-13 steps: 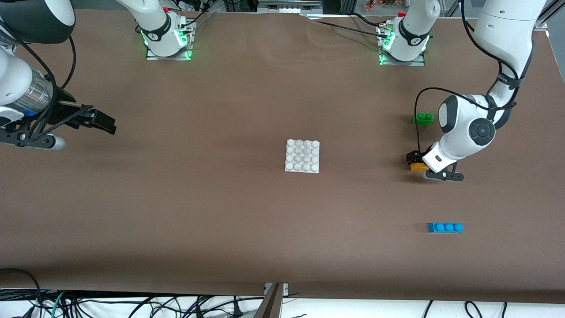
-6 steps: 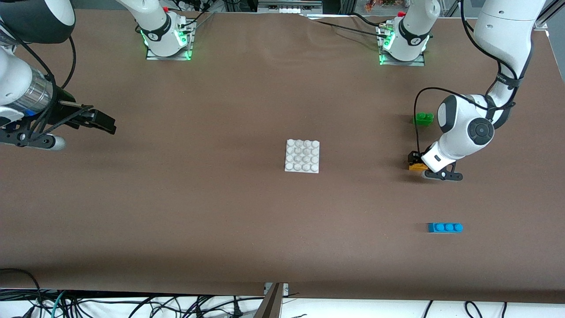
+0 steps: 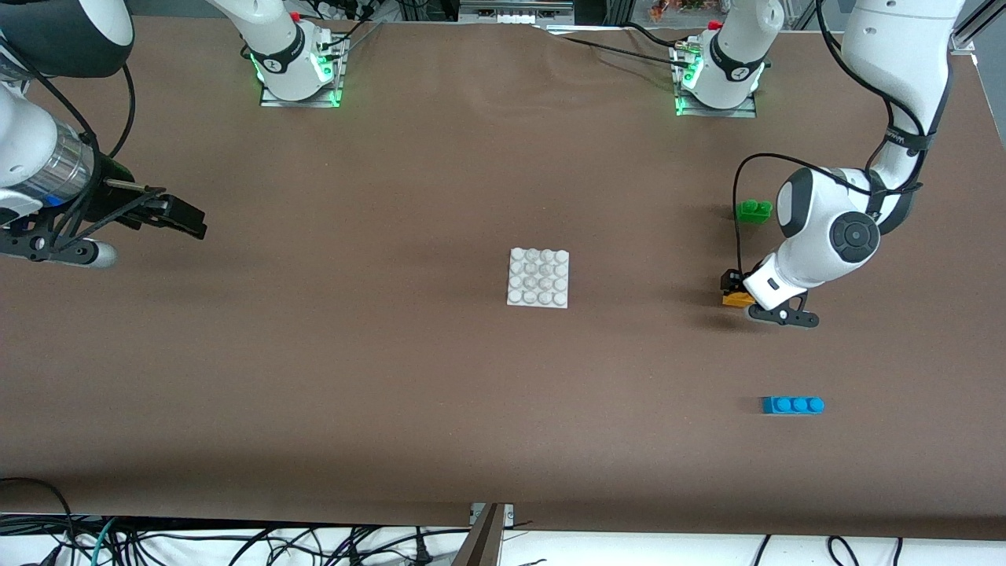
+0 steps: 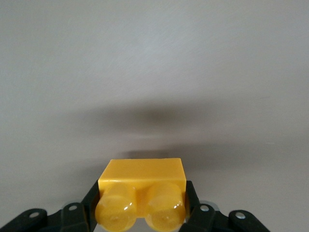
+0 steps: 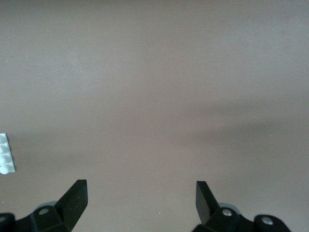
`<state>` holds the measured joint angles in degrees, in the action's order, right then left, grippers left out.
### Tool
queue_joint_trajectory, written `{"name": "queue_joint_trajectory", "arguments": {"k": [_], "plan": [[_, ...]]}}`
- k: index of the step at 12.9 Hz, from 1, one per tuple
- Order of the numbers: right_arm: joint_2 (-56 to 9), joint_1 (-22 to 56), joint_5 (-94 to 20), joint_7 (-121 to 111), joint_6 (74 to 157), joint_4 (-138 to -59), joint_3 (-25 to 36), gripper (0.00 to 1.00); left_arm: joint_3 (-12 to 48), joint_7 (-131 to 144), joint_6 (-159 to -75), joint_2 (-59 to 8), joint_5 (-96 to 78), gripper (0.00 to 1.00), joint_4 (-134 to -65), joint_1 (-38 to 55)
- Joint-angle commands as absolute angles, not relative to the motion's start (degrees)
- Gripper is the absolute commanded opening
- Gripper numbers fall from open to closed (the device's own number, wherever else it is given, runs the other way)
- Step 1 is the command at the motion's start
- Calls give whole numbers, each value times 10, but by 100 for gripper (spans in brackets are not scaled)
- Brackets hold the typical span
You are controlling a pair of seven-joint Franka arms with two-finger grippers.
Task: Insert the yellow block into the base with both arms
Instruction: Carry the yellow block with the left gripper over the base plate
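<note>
The yellow block (image 3: 737,298) is an orange-yellow two-stud brick toward the left arm's end of the table. My left gripper (image 3: 736,289) is shut on it and holds it just above the brown table. In the left wrist view the yellow block (image 4: 141,192) sits between the two black fingers (image 4: 91,203), studs toward the camera. The white base (image 3: 538,277) lies flat at the table's middle, apart from both grippers. My right gripper (image 3: 185,220) is open and empty over the right arm's end of the table, and the arm waits. In the right wrist view its fingers (image 5: 77,195) stand wide apart, and the base's edge (image 5: 5,154) shows.
A green two-stud brick (image 3: 754,210) lies farther from the front camera than the yellow block. A blue three-stud brick (image 3: 792,405) lies nearer to the front camera. The arm bases (image 3: 299,71) stand along the table's back edge.
My left gripper has risen slightly with the yellow block and shifted a little toward the base. The right arm has not moved.
</note>
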<state>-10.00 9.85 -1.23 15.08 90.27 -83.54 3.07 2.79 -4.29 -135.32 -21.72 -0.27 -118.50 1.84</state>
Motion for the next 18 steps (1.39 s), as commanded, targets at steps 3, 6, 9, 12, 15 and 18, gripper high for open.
{"name": "queue_joint_trajectory", "arguments": {"k": [3, 6, 9, 12, 15, 18], "plan": [[-94, 91, -8, 99, 895, -833, 26, 99, 101, 60, -1244, -199, -40, 28, -1092, 46], [-94, 91, -6, 79, 896, -833, 30, 99, 148, 92, -1244, -206, -40, 28, -1063, 78], [-94, 91, 1, 69, 896, -833, 30, 99, 152, 159, -1245, -231, -36, 28, -1029, 149], [-94, 91, 0, 70, 896, -833, 30, 99, 149, 220, -1245, -270, -33, 28, -986, 212], [-95, 91, -1, 70, 896, -833, 30, 99, 149, 265, -1250, -298, -11, 28, -962, 259], [-95, 91, -2, 71, 896, -833, 30, 99, 150, 289, -1252, -305, 25, 28, -965, 265]]}}
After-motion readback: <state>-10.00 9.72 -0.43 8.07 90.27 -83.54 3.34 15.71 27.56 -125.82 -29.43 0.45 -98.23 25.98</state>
